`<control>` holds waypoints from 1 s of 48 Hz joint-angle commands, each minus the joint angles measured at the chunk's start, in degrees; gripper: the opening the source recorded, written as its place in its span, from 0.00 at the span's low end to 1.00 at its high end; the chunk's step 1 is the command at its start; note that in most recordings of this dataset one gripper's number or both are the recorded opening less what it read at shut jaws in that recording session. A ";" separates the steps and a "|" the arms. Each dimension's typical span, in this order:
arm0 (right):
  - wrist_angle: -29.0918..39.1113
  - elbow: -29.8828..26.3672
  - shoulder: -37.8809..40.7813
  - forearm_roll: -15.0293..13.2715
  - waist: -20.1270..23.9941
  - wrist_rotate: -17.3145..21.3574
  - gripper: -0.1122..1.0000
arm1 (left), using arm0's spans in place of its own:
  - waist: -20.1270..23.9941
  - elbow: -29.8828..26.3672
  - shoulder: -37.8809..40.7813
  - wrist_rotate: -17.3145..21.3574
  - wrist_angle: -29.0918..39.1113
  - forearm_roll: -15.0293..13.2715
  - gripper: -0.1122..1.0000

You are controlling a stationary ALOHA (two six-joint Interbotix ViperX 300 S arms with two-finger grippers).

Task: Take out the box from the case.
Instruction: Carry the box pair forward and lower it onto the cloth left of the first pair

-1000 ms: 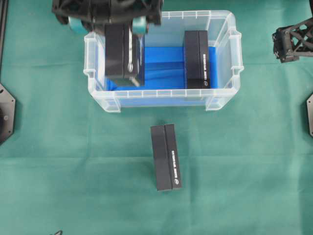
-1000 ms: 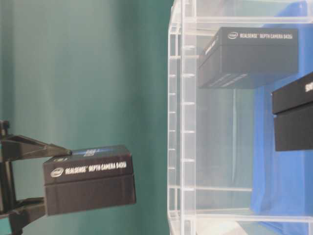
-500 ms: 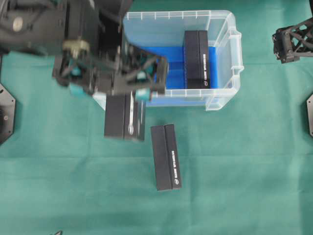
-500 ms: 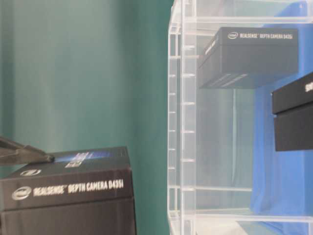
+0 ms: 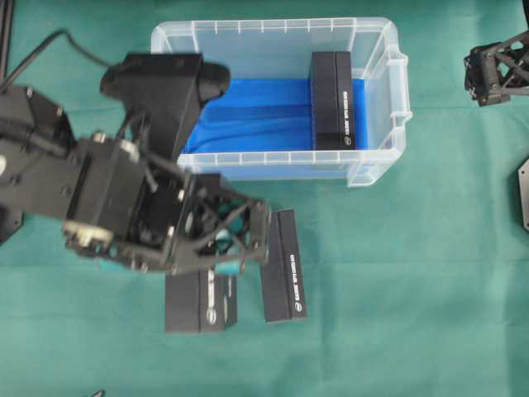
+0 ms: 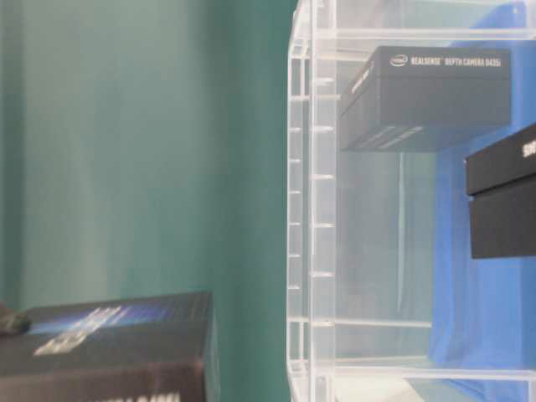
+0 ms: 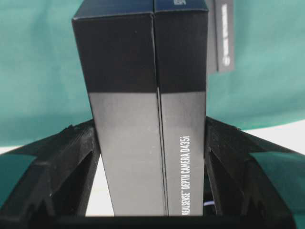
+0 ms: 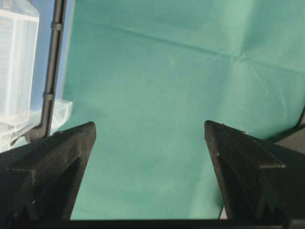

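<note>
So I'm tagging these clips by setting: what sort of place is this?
Likely a robot lab bench: a green cloth covers the table, two black robot arms work over it, and a clear bin holds camera boxes.

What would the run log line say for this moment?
left gripper: shut on held box, outside case | right gripper: open, idle | one box in case | one box on cloth

One box [image 5: 333, 101] stands in the right part of the case [image 5: 376, 157]. Near of the case, one more box sits on the cloth-covered table [image 5: 413, 289]: the right box; the left box [image 5: 199, 304] is held above the table in the left gripper
</note>
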 commanded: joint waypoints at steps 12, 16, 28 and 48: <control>-0.09 -0.53 -0.70 0.09 0.00 -0.09 0.92 | -1.76 4.75 -1.67 -0.97 -3.16 1.14 0.65; 0.00 -0.62 -0.70 0.18 0.00 -0.09 0.92 | -1.76 9.23 -2.20 -1.05 -6.77 1.14 0.65; 0.00 -0.62 -0.70 0.26 0.00 0.00 0.92 | -2.55 24.08 -4.92 -4.66 -20.13 1.14 0.65; 0.00 -0.62 -0.70 0.18 0.00 0.00 0.92 | -3.16 37.62 -5.10 -6.24 -34.72 1.05 0.65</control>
